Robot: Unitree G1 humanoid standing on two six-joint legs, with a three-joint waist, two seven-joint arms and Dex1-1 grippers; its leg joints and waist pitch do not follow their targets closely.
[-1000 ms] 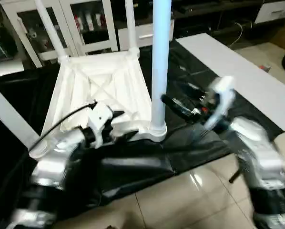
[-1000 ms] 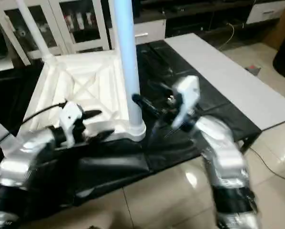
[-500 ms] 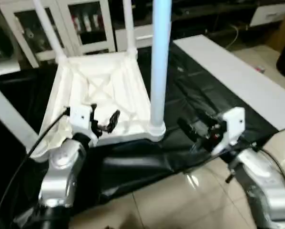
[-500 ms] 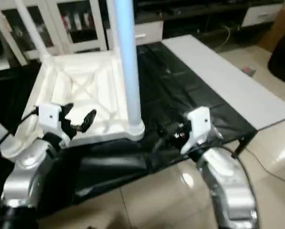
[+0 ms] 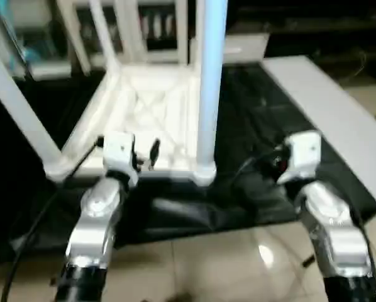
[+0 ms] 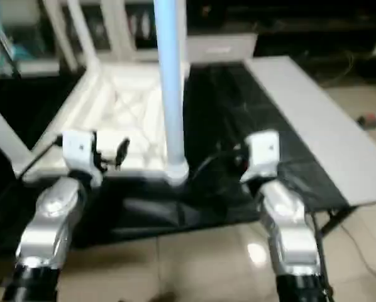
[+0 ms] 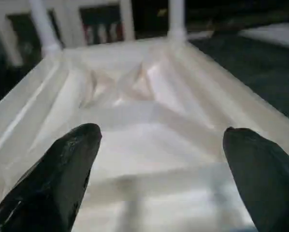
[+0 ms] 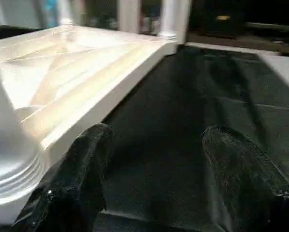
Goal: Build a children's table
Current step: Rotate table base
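Note:
The children's table lies upside down on the black cloth, its ribbed white underside facing up. Several white legs stand in its corner sockets; the near right leg rises between my arms, and the near left leg leans up to the left. My left gripper hovers at the top's near edge, open, with the ribbed underside ahead of its fingers. My right gripper is open over the black cloth, just right of the near right leg's socket, holding nothing.
The black-draped work table ends just in front of my arms, with tiled floor below. A long white board lies along the right side. White glass-door cabinets stand behind the table.
The left gripper stayed at the top's near edge and now points forward, and the right gripper moved away from the near right leg. The camera also shifted.

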